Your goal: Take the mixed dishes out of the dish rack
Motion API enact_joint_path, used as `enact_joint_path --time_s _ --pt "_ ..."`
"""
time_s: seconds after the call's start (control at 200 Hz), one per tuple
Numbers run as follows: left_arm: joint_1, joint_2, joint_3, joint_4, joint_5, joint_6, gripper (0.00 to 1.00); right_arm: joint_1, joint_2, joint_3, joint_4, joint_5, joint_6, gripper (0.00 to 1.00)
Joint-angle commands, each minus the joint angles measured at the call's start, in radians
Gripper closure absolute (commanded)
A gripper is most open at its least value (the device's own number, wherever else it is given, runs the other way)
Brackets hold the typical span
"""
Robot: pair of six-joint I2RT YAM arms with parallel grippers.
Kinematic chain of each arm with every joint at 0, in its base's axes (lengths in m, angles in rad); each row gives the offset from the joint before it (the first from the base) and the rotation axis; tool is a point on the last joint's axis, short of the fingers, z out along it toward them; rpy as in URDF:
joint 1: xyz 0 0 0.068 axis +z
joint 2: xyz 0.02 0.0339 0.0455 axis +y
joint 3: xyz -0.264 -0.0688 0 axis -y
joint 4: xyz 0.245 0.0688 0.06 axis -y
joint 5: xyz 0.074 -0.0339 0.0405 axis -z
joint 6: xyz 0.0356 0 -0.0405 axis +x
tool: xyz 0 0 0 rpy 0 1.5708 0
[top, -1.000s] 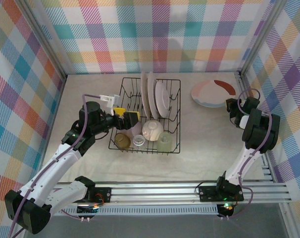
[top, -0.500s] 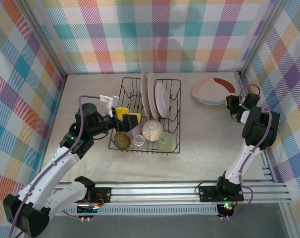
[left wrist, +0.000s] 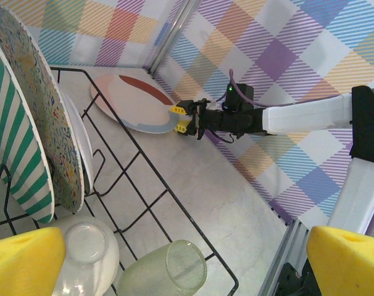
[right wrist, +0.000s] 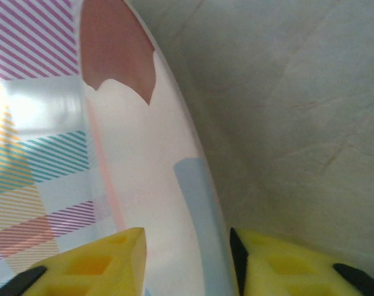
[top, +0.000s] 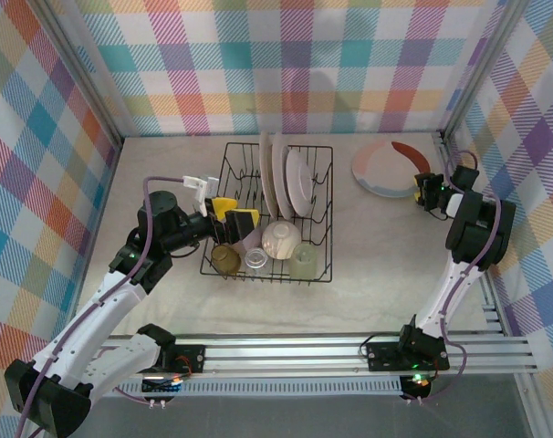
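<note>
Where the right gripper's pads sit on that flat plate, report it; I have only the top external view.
Observer: Right wrist view: the plate's rim runs between the right gripper's yellow pads, jaws parted.
Operator: Now give me the left gripper.
Observer: Left wrist view: the left gripper is wide open, holding nothing, a pale green cup ahead of it.
Operator: Name the face of the upright plate nearest it.
Observer: That striped plate shows green stripes on white.

No words, numbers or signs can be read here. There are none on the plates (top: 281, 178), the cups (top: 304, 260), the rack (top: 331, 219) or the checked walls (top: 304, 64).
</note>
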Motion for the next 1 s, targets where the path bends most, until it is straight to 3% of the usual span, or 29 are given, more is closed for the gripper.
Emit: enact_joint_path --time_s 0.0,0.235,0.45,0.775,0.995 --pt "0.014 -0.016 -0.011 0.039 0.012 -0.007 0.0 -0.006 0.005 0.065 -0.137 0.003 -0.046 0.53" --pt "0.014 -0.016 -0.009 0.03 -0.002 -0.004 0.0 -0.005 -0.008 0.137 -0.346 0.072 -0.099 0.21" --pt "0.016 -0.007 0.002 -0.004 -0.03 0.002 0.0 0.004 -0.094 0.096 -0.385 0.153 -0.092 0.04" --pt "0.019 0.019 0.016 -0.049 -0.073 0.019 0.0 0.06 -0.353 -0.053 -0.303 0.248 -0.091 0.01" --pt "0.022 0.039 0.024 -0.078 -0.107 0.041 0.0 0.077 -0.522 -0.205 -0.257 0.24 -0.084 0.01"
